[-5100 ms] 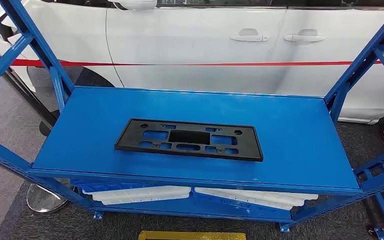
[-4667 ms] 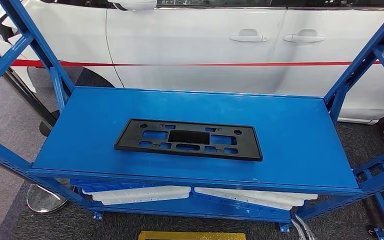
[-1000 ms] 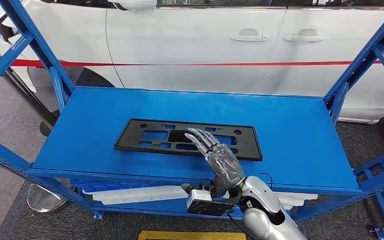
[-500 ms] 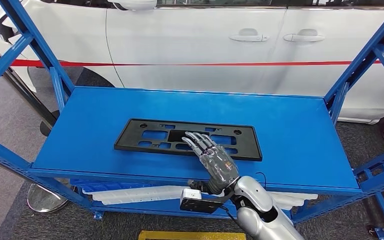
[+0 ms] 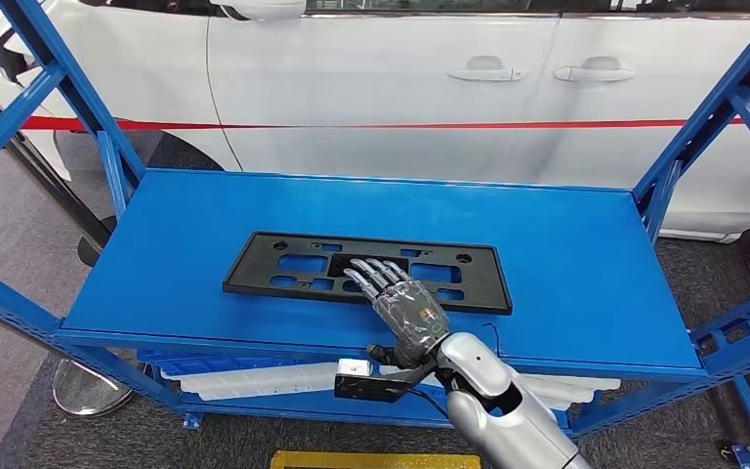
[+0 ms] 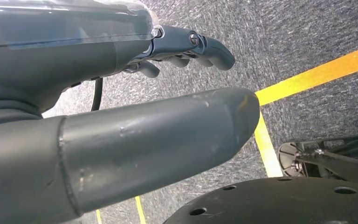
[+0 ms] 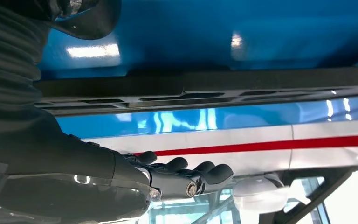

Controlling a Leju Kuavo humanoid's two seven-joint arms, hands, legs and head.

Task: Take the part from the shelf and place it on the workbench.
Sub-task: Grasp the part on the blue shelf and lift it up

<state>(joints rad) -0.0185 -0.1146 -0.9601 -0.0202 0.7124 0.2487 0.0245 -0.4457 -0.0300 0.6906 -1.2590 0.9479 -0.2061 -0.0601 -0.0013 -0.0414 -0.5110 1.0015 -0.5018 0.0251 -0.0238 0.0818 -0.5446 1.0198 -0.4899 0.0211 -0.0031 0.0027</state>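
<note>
You have a black part (image 5: 366, 272) on a glossy blue shelf (image 5: 566, 264). The right hand (image 5: 400, 308) is grey with a silver arm. Behind stands a white car (image 5: 371, 88) behind 1 red barrier belt. The carpet (image 6: 284, 42) is grey, marked by yellow lines.

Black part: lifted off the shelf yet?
No, the black part lies flat on the blue shelf, with the right hand above its near edge.
</note>
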